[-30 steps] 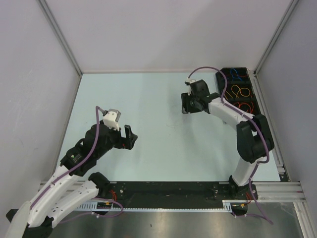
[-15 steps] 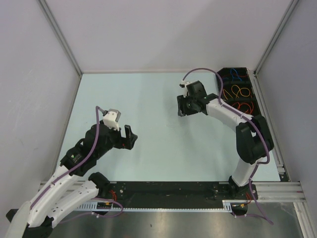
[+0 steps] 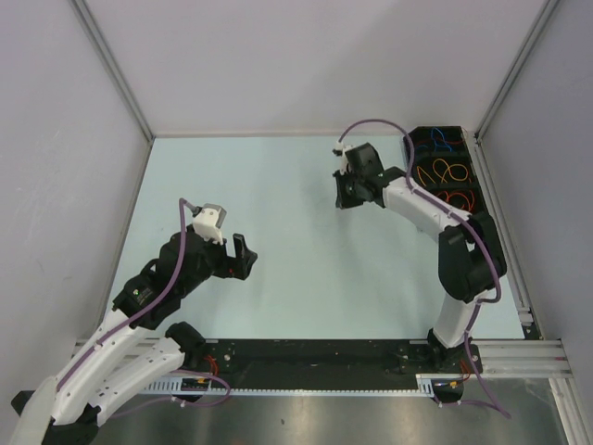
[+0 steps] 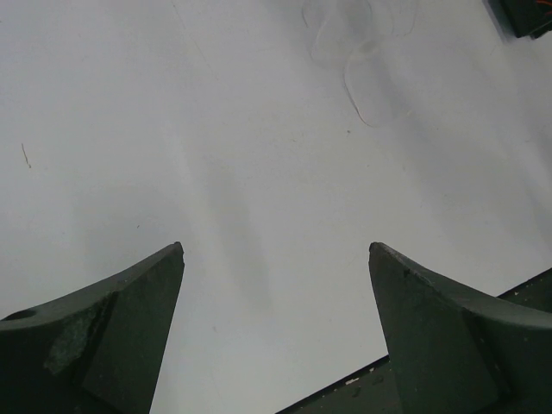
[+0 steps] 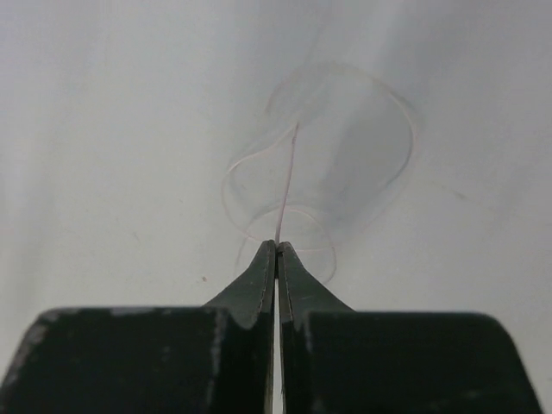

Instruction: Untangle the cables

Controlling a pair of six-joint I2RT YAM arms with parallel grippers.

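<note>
A thin, pale pinkish cable (image 5: pixel 405 147) lies in loose loops on the light table. One strand of it rises straight into my right gripper (image 5: pixel 277 246), whose jaws are shut on it. From above, the right gripper (image 3: pixel 343 195) hangs over the back middle of the table; the pale cable is too faint to see there. Blue (image 3: pixel 445 141), orange (image 3: pixel 447 172) and red (image 3: pixel 458 198) cables sit in separate compartments of a black tray (image 3: pixel 443 129). My left gripper (image 3: pixel 239 256) hovers open at the left, nothing between its fingers (image 4: pixel 129 302). The same pale loops (image 4: pixel 366 78) show faintly far ahead of it.
The black tray stands at the back right corner against the frame rail (image 3: pixel 500 213); its corner (image 4: pixel 528 17) shows at the top right of the left wrist view. Grey walls close in the table on the left, back and right. A black base rail (image 3: pixel 306 357) runs along the near edge.
My right gripper has closed from half open onto the pale cable and shifted slightly toward the back. The left arm has not moved.
</note>
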